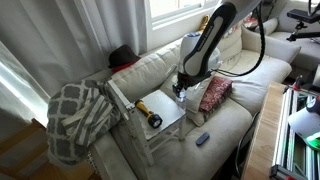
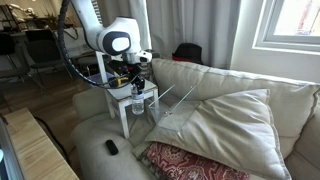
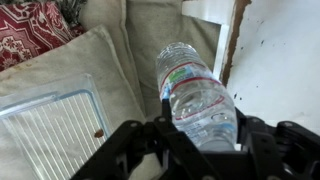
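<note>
A clear plastic water bottle (image 3: pixel 195 95) with a red, green and blue label sits between my gripper's (image 3: pixel 200 135) two black fingers, which press on its sides. In both exterior views the gripper (image 1: pixel 181 86) (image 2: pixel 135 82) points down over the edge of a small white chair (image 1: pixel 165 122) (image 2: pixel 147 98) that stands on a beige couch. The bottle (image 2: pixel 137 101) hangs upright beside the chair's seat.
A yellow and black tool (image 1: pixel 148 113) lies on the chair. A red patterned pillow (image 1: pixel 213 93) (image 2: pixel 190 162) (image 3: pixel 30 30), a large beige cushion (image 2: pixel 230 125), a grey patterned blanket (image 1: pixel 78 115) and a dark remote (image 1: pixel 203 138) (image 2: pixel 111 147) lie on the couch. A clear ribbed tray (image 3: pixel 50 125) rests by the cushion.
</note>
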You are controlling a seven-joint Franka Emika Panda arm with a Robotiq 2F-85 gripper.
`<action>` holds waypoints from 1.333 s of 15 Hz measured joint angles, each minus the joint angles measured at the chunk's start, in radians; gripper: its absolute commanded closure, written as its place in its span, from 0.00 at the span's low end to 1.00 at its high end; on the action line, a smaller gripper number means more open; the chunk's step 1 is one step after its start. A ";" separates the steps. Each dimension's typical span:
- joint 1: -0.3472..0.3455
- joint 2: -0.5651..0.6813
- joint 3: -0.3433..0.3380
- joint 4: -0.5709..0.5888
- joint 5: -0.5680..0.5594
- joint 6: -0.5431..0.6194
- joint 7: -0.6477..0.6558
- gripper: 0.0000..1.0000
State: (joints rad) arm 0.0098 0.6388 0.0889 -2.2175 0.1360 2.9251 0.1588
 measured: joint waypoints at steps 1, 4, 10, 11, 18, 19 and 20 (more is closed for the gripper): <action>0.002 0.000 0.000 0.000 -0.001 0.000 -0.001 0.73; 0.007 0.008 0.000 0.000 -0.001 0.000 -0.005 0.73; 0.006 0.077 0.001 0.006 -0.001 0.055 -0.028 0.73; 0.006 0.093 0.001 0.010 -0.001 0.080 -0.029 0.73; -0.001 0.187 0.000 0.049 -0.001 0.195 -0.029 0.73; -0.002 0.197 -0.001 0.055 -0.001 0.203 -0.027 0.23; -0.004 0.206 -0.001 0.061 -0.001 0.209 -0.027 0.22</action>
State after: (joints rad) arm 0.0061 0.8444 0.0879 -2.1562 0.1348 3.1342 0.1320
